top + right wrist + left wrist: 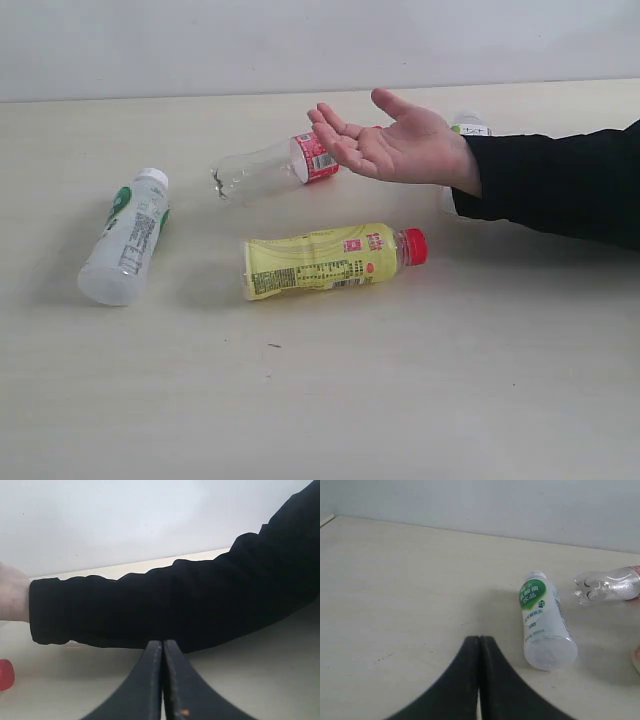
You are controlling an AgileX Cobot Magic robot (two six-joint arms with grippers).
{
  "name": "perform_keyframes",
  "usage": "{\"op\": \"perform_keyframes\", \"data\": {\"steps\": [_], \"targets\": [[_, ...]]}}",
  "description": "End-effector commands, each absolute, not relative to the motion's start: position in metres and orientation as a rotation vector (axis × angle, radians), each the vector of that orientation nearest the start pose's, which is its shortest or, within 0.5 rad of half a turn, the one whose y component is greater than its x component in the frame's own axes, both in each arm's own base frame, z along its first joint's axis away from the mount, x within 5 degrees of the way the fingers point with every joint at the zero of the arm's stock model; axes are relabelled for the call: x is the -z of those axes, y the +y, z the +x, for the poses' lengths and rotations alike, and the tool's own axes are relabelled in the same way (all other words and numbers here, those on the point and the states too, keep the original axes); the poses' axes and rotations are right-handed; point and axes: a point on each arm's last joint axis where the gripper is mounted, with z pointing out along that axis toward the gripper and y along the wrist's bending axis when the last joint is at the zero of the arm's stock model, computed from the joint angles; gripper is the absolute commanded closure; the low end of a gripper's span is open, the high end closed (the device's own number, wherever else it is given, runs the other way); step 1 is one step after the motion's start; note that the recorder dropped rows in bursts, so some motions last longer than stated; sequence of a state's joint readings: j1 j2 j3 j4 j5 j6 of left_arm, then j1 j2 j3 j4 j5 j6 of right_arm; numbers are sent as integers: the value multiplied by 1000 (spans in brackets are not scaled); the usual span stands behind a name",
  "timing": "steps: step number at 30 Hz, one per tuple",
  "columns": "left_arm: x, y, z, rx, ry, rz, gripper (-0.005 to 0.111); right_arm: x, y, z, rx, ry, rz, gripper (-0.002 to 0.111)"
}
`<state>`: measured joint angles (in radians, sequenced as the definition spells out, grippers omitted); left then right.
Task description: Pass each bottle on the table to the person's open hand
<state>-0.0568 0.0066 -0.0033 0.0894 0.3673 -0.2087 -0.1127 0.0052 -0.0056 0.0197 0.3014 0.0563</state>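
Four bottles lie on the beige table (pixel 400 390). The translucent white bottle with the green label (pixel 128 236) (pixel 543 621) lies at the left. Behind the middle is the clear bottle with the red label (pixel 275 167) (pixel 607 585). The yellow-labelled bottle with the red cap (pixel 333 259) lies in the middle. The person's open hand (pixel 395 142) hovers palm up over the back right and hides most of the fourth bottle (pixel 470 124). My left gripper (pixel 479 639) is shut and empty, short of the green-label bottle. My right gripper (pixel 162 643) is shut beside the black sleeve (pixel 180 605).
The black-sleeved arm (pixel 560 180) reaches in from the right edge above the table. A pale wall (pixel 300 40) stands behind the table's far edge. Neither arm shows in the exterior view.
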Motion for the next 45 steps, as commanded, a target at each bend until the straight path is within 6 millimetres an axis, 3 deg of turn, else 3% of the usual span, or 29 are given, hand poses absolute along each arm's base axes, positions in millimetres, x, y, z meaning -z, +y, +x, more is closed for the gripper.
{"op": "perform_keyframes", "data": {"steps": [1,45], "targets": [[-181,0,53,103,1842,-93,107,-187,-6,54,27,1767,162,108],[-181,0,53,105,1842,-89,107,-198,-6,56,30,1640,154,108]]}}
